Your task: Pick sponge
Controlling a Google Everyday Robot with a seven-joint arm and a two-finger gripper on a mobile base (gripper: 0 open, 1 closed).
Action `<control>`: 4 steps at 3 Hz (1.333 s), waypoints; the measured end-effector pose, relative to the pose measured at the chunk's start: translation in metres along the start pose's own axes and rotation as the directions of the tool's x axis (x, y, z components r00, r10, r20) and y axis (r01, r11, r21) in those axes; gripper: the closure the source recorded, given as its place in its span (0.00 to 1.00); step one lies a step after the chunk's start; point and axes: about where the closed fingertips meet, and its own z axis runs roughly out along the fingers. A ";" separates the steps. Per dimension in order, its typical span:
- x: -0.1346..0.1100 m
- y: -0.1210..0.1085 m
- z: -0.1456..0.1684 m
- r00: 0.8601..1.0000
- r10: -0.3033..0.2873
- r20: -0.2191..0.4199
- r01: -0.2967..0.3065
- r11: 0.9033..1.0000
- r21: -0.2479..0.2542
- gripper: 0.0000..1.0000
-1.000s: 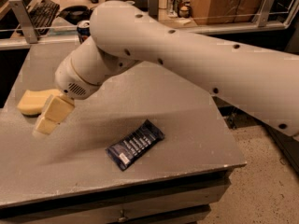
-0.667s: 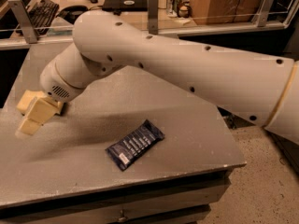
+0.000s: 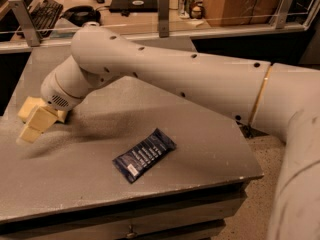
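Desk [image 3: 210, 134]: one pale yellow sponge [image 3: 27, 107], left edge; one dark blue wrapper [image 3: 145, 155], centre. Pincer [image 3: 36, 126] partly covers the sponge; its opening cannot be told.

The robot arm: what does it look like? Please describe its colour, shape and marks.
The arm is cream-white, made of thick rounded tubes with small dark holes along them and a thin brass-coloured ring at one joint. Its wrist has a dotted grille. The tool, near the left edge of the table, is pale yellow and blocky.
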 end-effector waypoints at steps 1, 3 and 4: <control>0.010 -0.015 0.012 1.000 -0.006 -0.005 0.006 1.000 0.008 0.18; 0.012 -0.044 -0.004 1.000 -0.026 0.012 0.025 0.999 0.047 0.72; 0.016 -0.059 -0.039 0.998 -0.023 0.062 0.022 1.000 0.017 0.96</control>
